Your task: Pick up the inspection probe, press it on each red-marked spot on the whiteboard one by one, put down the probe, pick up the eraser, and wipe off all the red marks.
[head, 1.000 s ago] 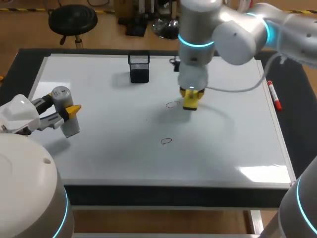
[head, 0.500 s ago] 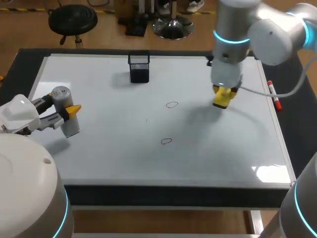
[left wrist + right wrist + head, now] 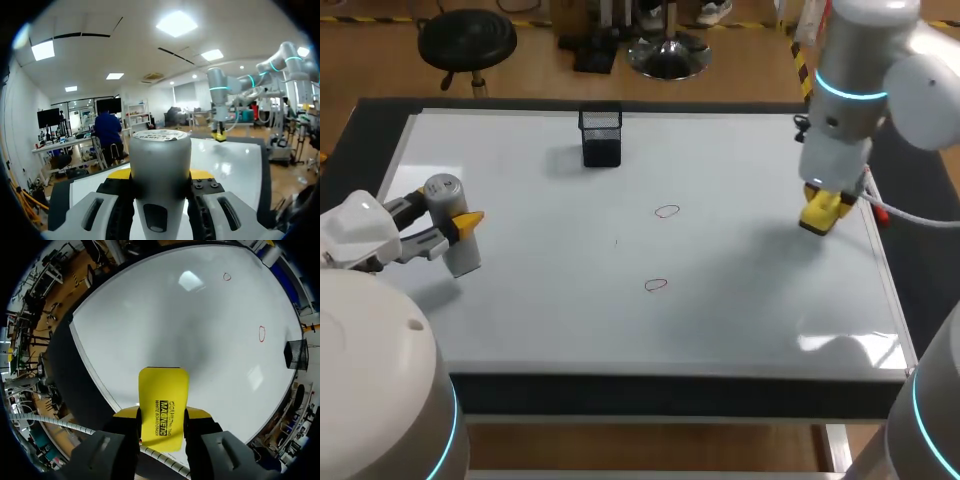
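The grey cylindrical probe [image 3: 453, 235] is at the whiteboard's [image 3: 520, 310] left side with my left gripper [image 3: 457, 228] shut on it. In the left wrist view the probe [image 3: 160, 165] stands up between the fingers. My right gripper [image 3: 820, 211] is shut on the yellow eraser [image 3: 817, 213], raised over the board near its right edge. The right wrist view shows the eraser [image 3: 164, 407] sticking out ahead of the fingers. Two small red circles are drawn mid-board, one farther [image 3: 667, 211] and one nearer [image 3: 656, 285]. Both circles [image 3: 261, 333] [image 3: 227, 276] lie well to the left of the eraser.
A black mesh pen holder [image 3: 601, 137] stands on the board at the back, left of centre. A red marker [image 3: 878, 211] lies at the board's right rim, just beside my right gripper. My right arm's cable hangs there too.
My right arm has carried the eraser from beside the farther red circle rightward to the board's right edge. The left arm and probe have not moved.
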{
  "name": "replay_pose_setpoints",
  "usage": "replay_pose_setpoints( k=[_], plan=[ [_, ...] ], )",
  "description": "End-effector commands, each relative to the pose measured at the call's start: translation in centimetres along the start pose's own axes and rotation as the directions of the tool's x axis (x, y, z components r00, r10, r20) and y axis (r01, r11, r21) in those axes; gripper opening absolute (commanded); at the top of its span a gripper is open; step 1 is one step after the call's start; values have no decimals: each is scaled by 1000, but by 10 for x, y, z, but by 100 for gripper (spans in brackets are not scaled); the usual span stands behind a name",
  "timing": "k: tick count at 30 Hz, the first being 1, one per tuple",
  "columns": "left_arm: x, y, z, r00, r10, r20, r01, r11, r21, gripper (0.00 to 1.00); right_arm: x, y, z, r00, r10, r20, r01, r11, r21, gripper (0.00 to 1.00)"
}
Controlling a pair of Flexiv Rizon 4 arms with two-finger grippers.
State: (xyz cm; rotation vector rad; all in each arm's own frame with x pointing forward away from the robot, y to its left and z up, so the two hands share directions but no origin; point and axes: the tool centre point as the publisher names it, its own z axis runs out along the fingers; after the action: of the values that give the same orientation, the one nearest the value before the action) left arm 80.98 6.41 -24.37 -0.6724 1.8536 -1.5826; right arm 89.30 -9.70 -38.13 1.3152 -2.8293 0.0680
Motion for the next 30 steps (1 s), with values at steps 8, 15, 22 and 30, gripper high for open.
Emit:
replay_pose_setpoints(
  k=[8, 15, 22, 30],
  plan=[
    [1, 0, 3, 1000, 2, 9, -2, 1000, 1, 0, 27, 2, 4, 999, 26, 25, -25, 1000, -11, 0],
    [1, 0, 3, 1000, 2, 9, -2, 1000, 1, 0, 27, 2, 4, 999, 34, 21, -34, 999, -10, 0],
    [1, 0, 3, 1000, 2, 9, -2, 1000, 1, 0, 27, 2, 4, 999, 34, 21, -34, 999, -10, 0],
    [1, 0, 3, 1000, 2, 9, -2, 1000, 1, 0, 27, 2, 4, 999, 34, 21, -34, 999, -10, 0]
  ],
)
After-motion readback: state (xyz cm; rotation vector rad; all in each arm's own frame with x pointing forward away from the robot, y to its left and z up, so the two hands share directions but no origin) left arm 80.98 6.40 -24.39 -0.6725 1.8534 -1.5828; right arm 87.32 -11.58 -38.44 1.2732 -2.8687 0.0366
